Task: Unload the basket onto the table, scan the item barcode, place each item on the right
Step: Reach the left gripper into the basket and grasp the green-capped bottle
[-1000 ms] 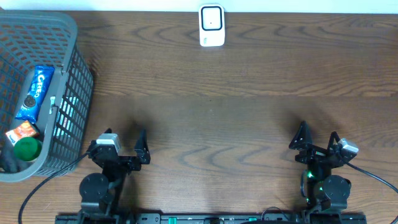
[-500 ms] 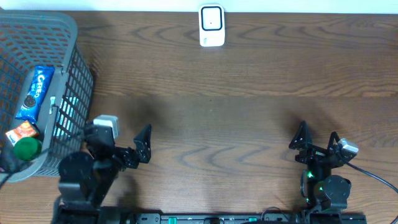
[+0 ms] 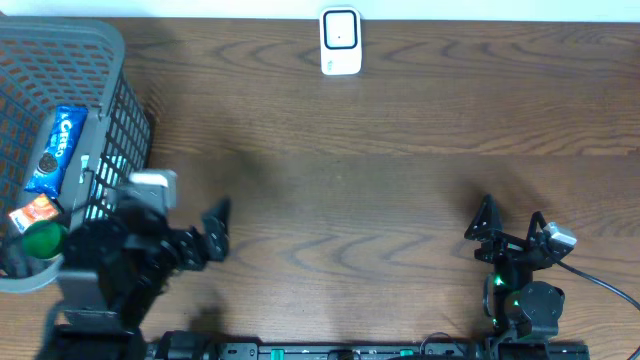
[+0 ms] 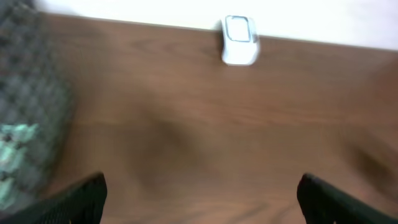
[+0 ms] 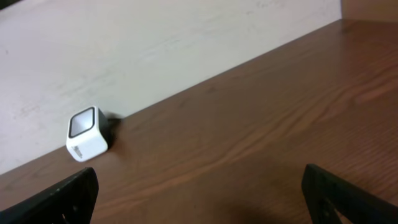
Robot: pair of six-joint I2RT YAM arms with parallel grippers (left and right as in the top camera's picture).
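Item for scanning: a blue Oreo pack (image 3: 57, 150) lies inside the grey mesh basket (image 3: 128, 130), well off to the left of the left jaws and not within either pair of jaws. Just beside it in the same basket, on the side nearer the arms, are a small orange packet (image 3: 37, 212) and a green round item (image 3: 44, 240); whether they touch one another cannot be told. No barcode is legible on the pack. The white scanner (image 3: 340, 42) stands upright at the far edge of the tabletop (image 3: 380, 190) against the pale wall, well ahead of both pairs of jaws: ahead and slightly right of the left jaws, ahead and well to the left of the right jaws. The left jaws stand wide apart with nothing between them, over bare wood, close beside the basket's right wall; contact with that wall cannot be determined. The left wrist view is blurred, and the basket shows there only as a grey smear to the left of the jaws. The right jaws likewise stand wide apart and hold nothing, low over the near part of the tabletop, well apart from the basket.
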